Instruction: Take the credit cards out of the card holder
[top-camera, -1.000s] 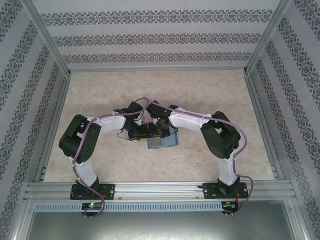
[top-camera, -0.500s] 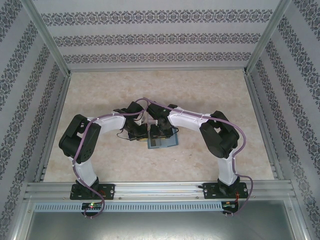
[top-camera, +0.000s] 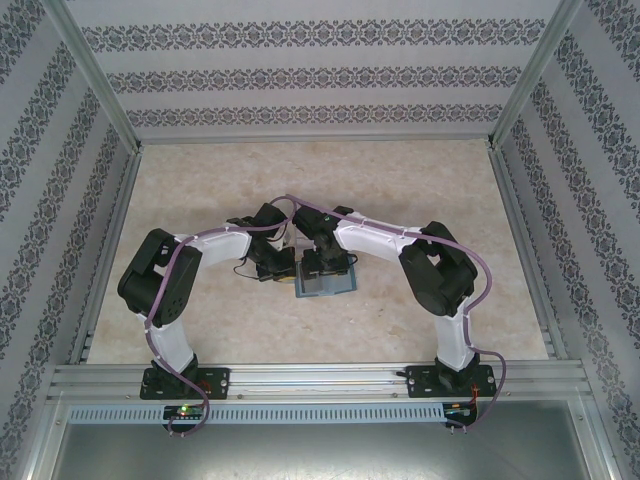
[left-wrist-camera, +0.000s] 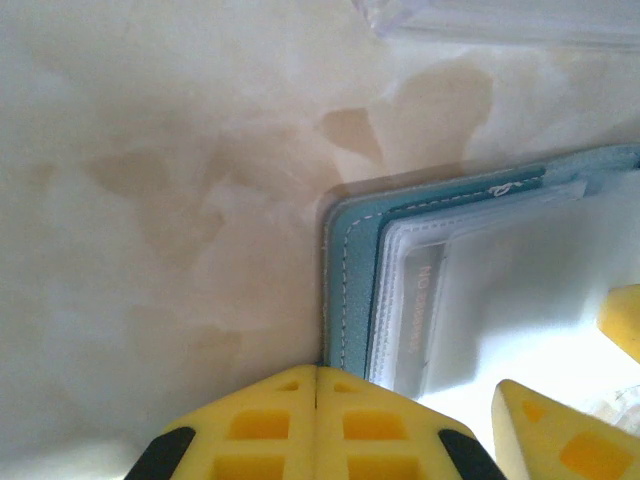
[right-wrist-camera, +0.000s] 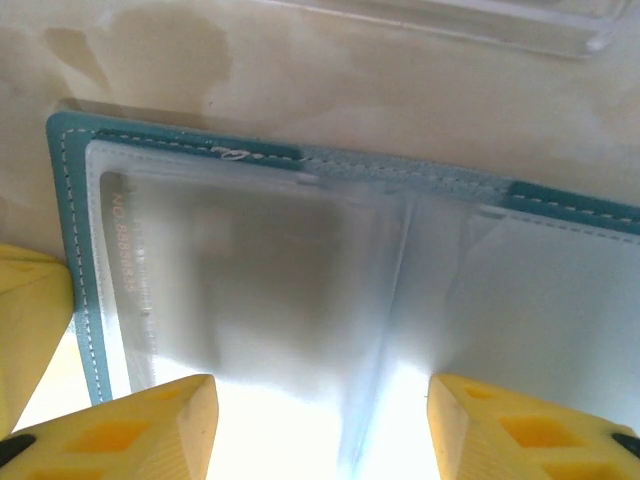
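So, wallet (right-wrist-camera: 300, 260): teal, lying open and flat on the table (top-camera: 430, 190), about mid-table and slightly toward the near side, clear inner sleeves facing up.
Cards: glare on the sleeves, cannot tell what sits inside.
Left gripper (left-wrist-camera: 317, 405): yellow fingers pressed together with no gap, tips at the wallet's left edge. Cannot tell whether they pinch the edge or just press on it.
Right gripper (right-wrist-camera: 320, 405): fingers spread wide, straddling the wallet's centre fold from above, nothing held.
Arms: both bent inward with elbows out, wrists meeting over the wallet, grippers just beside each other.
Tray (left-wrist-camera: 500, 18): clear plastic, just beyond the wallet's far edge, apart from it.
Room: bare tabletop to the left, right and far side. Patterned walls (top-camera: 300, 75) and metal rails (top-camera: 300, 378) box it in.
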